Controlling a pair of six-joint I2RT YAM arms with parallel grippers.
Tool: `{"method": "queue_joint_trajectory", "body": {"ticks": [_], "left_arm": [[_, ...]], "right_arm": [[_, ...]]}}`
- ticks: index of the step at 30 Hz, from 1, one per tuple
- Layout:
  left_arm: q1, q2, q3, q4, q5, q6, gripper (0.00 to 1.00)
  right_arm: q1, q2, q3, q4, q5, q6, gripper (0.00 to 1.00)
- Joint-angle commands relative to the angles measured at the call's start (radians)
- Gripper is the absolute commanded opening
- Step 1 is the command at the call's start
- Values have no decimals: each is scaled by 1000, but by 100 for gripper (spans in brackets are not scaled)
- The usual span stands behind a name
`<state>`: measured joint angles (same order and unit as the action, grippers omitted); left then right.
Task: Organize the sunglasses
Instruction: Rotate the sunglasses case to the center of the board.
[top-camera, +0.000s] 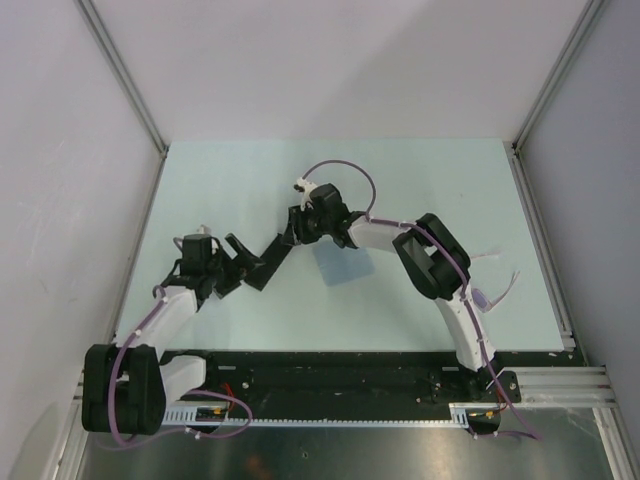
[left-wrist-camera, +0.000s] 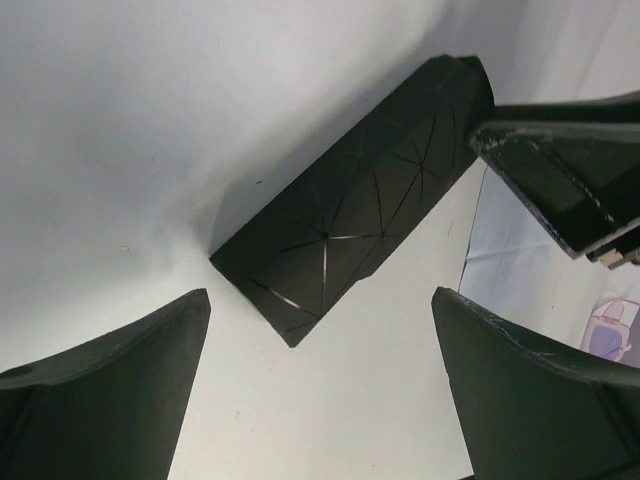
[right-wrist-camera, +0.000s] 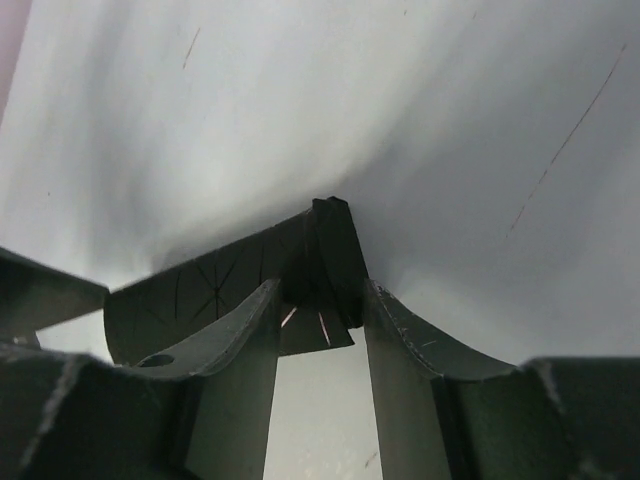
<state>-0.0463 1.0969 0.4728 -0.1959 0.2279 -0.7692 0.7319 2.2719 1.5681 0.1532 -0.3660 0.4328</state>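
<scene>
The right hand grips the end of the black case; the left hand hangs spread, empty. The sunglasses lie lower right in the left wrist view, so it seems best to brace the case firmly before opening.

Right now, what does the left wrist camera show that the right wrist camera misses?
Only left wrist: the sunglasses and cloth beside the case, and the open left gripper. Only right wrist: a close look at the right gripper pinching the case's end. Both: case, right gripper, table.
</scene>
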Motion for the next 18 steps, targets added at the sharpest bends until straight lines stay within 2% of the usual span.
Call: {"method": "queue_joint_trajectory", "body": {"ticks": [1, 6, 11, 14, 15, 16, 18], "left_arm": [[3, -32, 4, 18, -53, -5, 99], [11, -16, 13, 18, -88, -18, 98], [28, 27, 47, 16, -116, -16, 99], [43, 27, 67, 15, -134, -13, 99], [83, 21, 76, 10, -143, -13, 99], [94, 17, 79, 0, -159, -16, 99], [140, 1, 95, -7, -168, -12, 99]], "right_arm": [[26, -100, -20, -135, -33, -61, 43], [47, -144, -33, -291, -25, -109, 42], [84, -213, -75, -420, -19, -158, 49], [106, -285, -92, -416, 73, -215, 60], [109, -305, -92, -412, 103, -233, 64], [109, -334, -92, -400, 152, -277, 73], [109, -353, -92, -380, 167, -334, 83]]}}
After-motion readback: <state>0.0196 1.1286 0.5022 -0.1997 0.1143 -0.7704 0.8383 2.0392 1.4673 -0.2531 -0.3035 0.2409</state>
